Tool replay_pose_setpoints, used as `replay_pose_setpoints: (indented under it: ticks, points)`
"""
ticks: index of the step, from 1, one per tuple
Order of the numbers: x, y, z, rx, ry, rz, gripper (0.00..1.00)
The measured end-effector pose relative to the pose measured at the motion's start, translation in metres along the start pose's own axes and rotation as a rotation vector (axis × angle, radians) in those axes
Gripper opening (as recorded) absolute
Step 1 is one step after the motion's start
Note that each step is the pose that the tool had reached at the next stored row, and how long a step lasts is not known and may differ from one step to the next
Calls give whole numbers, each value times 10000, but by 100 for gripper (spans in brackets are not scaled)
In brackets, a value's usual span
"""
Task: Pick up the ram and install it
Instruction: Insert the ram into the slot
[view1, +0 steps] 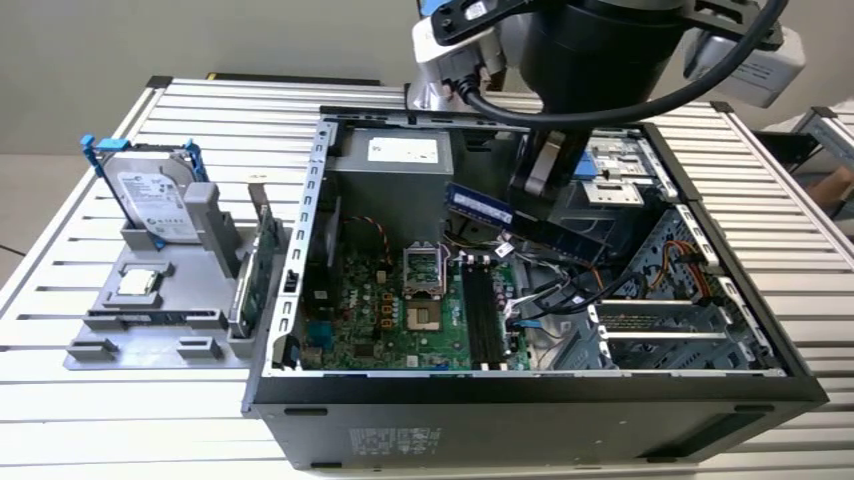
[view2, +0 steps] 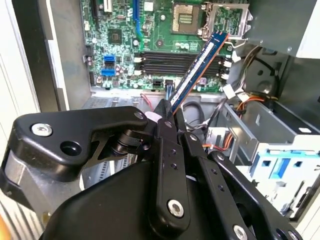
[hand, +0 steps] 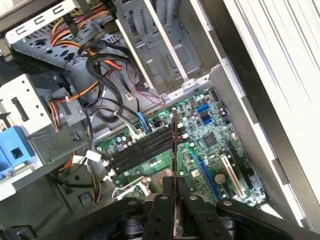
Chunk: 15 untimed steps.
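The gripper (view2: 169, 114) is clenched on the middle of the ram (view2: 197, 69), holding it in the air inside the open computer case (view1: 314, 200), above the motherboard (hand: 210, 135). One end of the stick points towards the long black memory slots (view2: 180, 60), probably so that its edge can be lined up with them. It is not yet seated.

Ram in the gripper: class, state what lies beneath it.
Beneath the ram, the motherboard and its black slots show. The gripper covers the ram's held middle.
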<state>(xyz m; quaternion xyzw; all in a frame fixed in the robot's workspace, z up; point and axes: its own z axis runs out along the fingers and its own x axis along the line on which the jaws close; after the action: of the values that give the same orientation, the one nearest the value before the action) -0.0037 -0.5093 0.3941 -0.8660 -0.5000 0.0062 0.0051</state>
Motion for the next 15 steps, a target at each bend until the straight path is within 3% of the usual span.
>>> replay_pose_setpoints:
  ticks: [15]
  points:
    - [0, 0, 1, 11, 28, 1868, 0]
